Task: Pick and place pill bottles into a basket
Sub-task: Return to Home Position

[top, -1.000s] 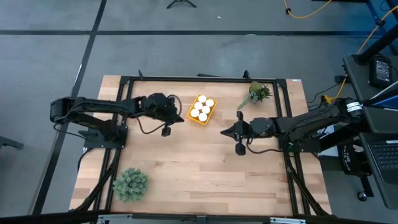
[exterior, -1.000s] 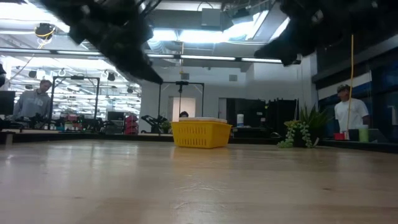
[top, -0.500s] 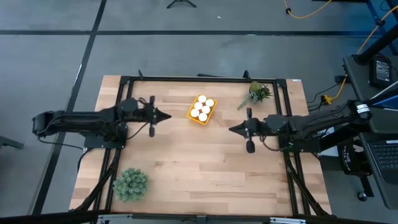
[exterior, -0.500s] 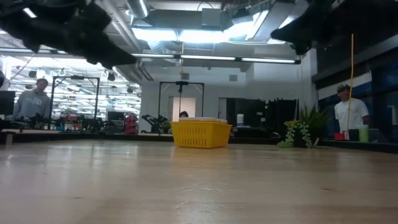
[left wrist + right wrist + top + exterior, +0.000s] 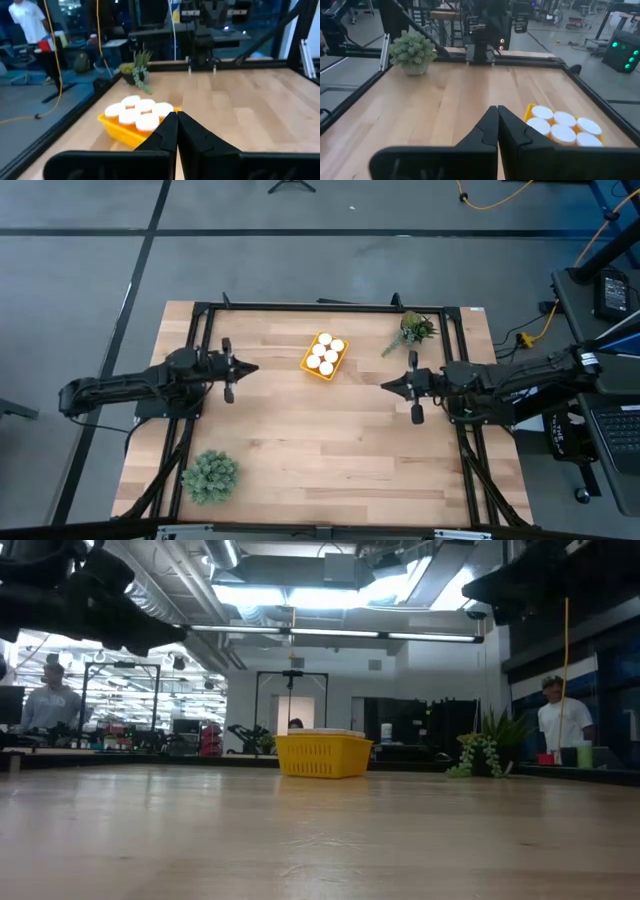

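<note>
The yellow basket (image 5: 324, 357) stands on the table's far middle, holding several white-capped pill bottles (image 5: 325, 355); it also shows in the low view (image 5: 322, 755), the left wrist view (image 5: 131, 131) and the right wrist view (image 5: 564, 131). My left gripper (image 5: 253, 367) is shut and empty, left of the basket, above the table. My right gripper (image 5: 384, 386) is shut and empty, right of the basket and nearer the front. Its fingertips meet in the right wrist view (image 5: 496, 111); the left gripper's meet in its own view (image 5: 176, 116).
A small trailing plant (image 5: 411, 330) stands at the far right. A round bushy plant (image 5: 210, 475) stands at the near left corner. A dark frame (image 5: 330, 307) borders the table. People stand in the room behind (image 5: 562, 720).
My left gripper has drawn back from beside the basket toward the table's left edge and straightened out level. My right gripper has drawn back toward the table's right edge. The basket and bottles have stayed where they were.
</note>
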Robot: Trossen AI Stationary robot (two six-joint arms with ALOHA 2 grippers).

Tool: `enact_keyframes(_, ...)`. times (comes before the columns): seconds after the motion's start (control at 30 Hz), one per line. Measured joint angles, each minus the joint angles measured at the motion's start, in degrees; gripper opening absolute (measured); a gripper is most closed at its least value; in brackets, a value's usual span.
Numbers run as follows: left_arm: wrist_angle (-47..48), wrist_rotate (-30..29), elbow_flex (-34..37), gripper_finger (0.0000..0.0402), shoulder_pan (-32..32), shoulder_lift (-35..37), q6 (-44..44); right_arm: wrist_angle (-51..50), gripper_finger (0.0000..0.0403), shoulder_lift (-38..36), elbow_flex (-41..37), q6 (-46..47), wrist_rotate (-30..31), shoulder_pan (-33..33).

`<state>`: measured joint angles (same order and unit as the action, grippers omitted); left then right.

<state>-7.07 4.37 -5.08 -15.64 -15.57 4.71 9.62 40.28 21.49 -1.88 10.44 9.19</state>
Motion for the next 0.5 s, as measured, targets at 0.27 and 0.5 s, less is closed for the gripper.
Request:
enact_keyframes(0.27,4.23,-2.83,0.51,0.0002,0.0,5.87,-0.42,0.33,0.0004,-8.66,-5.25,0.74,0.03,-0.02)
enact_keyframes(0.5,-3.71,-3.13,4.54,0.0002,0.0,5.64,-0.69,0.58,0.0004,-14.46,-7.97,3.09,0.0,-0.02)
